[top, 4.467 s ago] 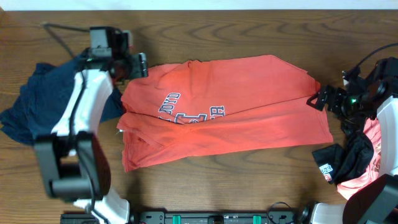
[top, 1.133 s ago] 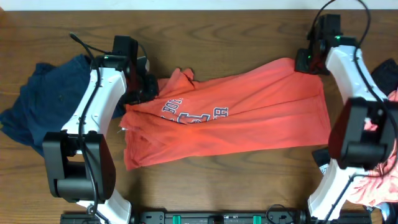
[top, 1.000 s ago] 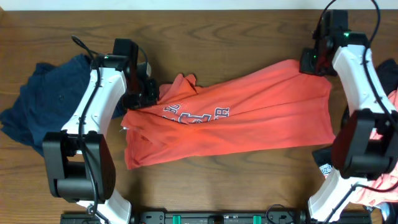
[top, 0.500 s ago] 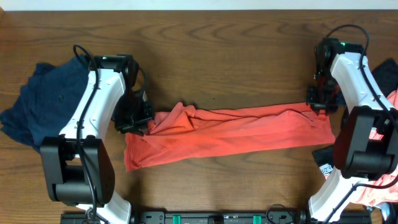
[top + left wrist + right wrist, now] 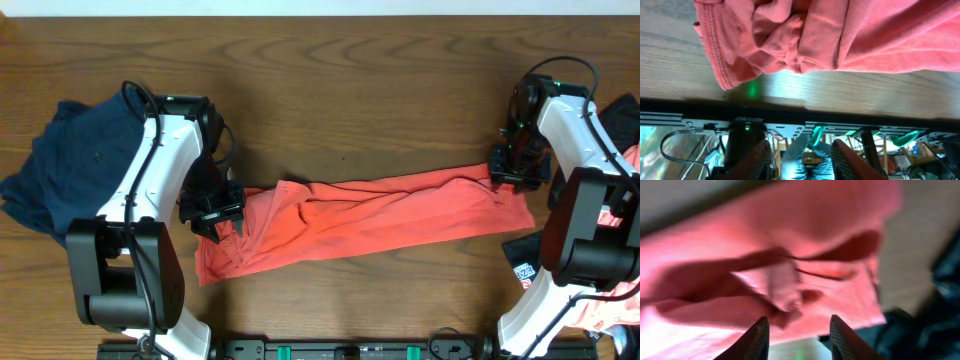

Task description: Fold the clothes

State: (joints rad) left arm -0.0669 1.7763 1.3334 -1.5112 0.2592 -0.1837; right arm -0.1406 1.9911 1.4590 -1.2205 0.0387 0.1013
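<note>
The orange-red T-shirt (image 5: 370, 215) lies folded lengthwise into a long narrow band across the table, its lettering hidden. My left gripper (image 5: 215, 215) hovers over the band's crumpled left end, jaws open with nothing between them. The left wrist view shows that bunched hem (image 5: 790, 40) ahead of the empty left gripper (image 5: 802, 161). My right gripper (image 5: 510, 172) is over the band's right end, also open. In the right wrist view, shirt folds (image 5: 780, 280) lie beyond the open right gripper (image 5: 799, 339). A navy garment (image 5: 60, 165) sits at far left.
A pile of pink/red shirts (image 5: 625, 150) and a black garment (image 5: 522, 250) lies at the right edge, close to the right arm; the black garment (image 5: 940, 305) also shows in the right wrist view. Bare wood (image 5: 360, 90) spans the far side of the table.
Both grippers pulled the shirt's far edge toward the front, folding it over the lettering into a narrow band. Both then opened and let go of the cloth.
</note>
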